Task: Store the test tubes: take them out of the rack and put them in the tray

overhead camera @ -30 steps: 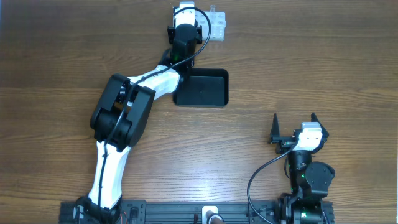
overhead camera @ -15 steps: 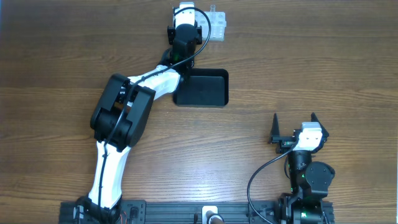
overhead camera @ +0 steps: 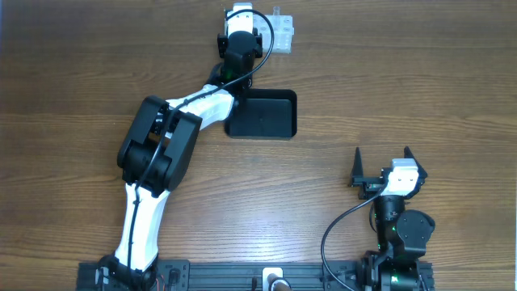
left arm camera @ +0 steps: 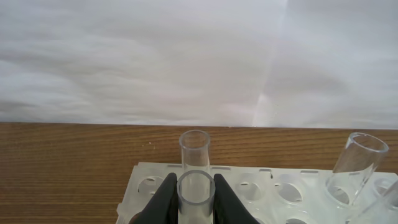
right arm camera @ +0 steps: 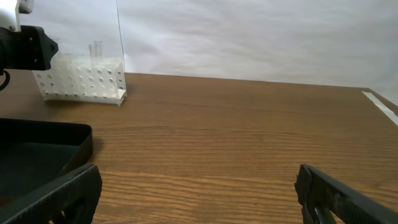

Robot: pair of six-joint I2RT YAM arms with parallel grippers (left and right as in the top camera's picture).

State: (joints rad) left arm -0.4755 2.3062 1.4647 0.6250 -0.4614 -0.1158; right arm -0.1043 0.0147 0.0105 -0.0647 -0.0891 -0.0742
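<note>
The white test tube rack (left arm camera: 261,186) stands at the table's far edge (overhead camera: 281,36). My left gripper (left arm camera: 194,184) is over the rack's left end, shut on a clear test tube (left arm camera: 196,193) whose lower part is hidden between the fingers. A second tube (left arm camera: 194,147) stands upright in the rack just behind it. A third tube (left arm camera: 356,167) leans in a hole farther along. The black tray (overhead camera: 262,115) lies in front of the rack and looks empty. My right gripper (overhead camera: 382,158) sits open near its base, with nothing between its fingers (right arm camera: 68,196).
The left arm's forearm (overhead camera: 206,105) crosses the tray's left corner. Bare wooden table lies between the tray (right arm camera: 37,152) and the right gripper (right arm camera: 198,175). From the right wrist, the rack (right arm camera: 81,78) stands beyond the tray. A white wall stands behind the table.
</note>
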